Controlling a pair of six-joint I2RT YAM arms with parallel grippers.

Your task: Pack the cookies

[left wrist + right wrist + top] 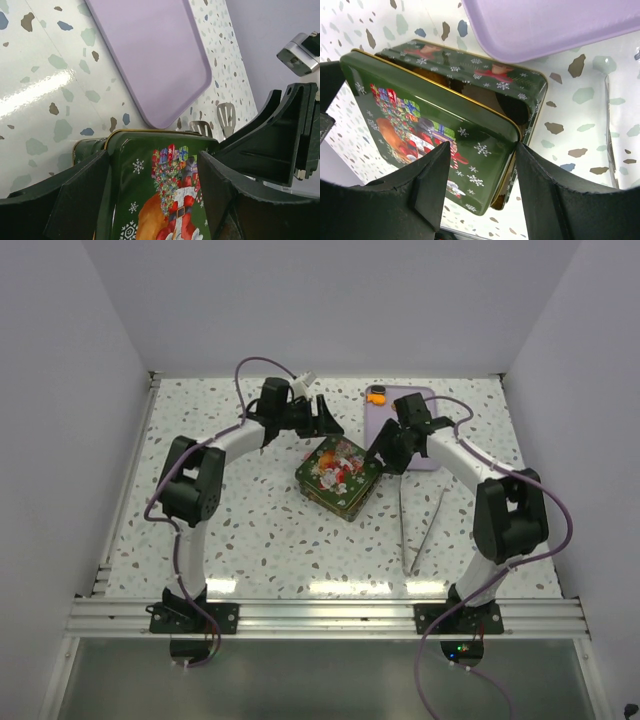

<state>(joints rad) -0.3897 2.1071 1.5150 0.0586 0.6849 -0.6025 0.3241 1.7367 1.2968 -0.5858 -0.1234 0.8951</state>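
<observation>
A green Christmas tin [338, 476] stands mid-table. Its picture lid [420, 115] lies askew on the base [520, 85], leaving a dark gap at the far side. One orange cookie [378, 396] with something black beside it lies at the far end of the purple tray [392, 418]. Another orange cookie partly shows on the tray beside my right gripper. My left gripper [325, 428] is open, its jaws spread over the lid's far-left part [152, 160]. My right gripper [383, 455] is open and straddles the lid's right corner [480, 147]; one finger [520, 155] touches the lid's edge.
Metal tongs [420, 530] lie on the table to the right of the tin, and their tips show in the left wrist view [215, 120]. The purple tray [150, 55] lies just behind the tin [545, 25]. White walls enclose the speckled table.
</observation>
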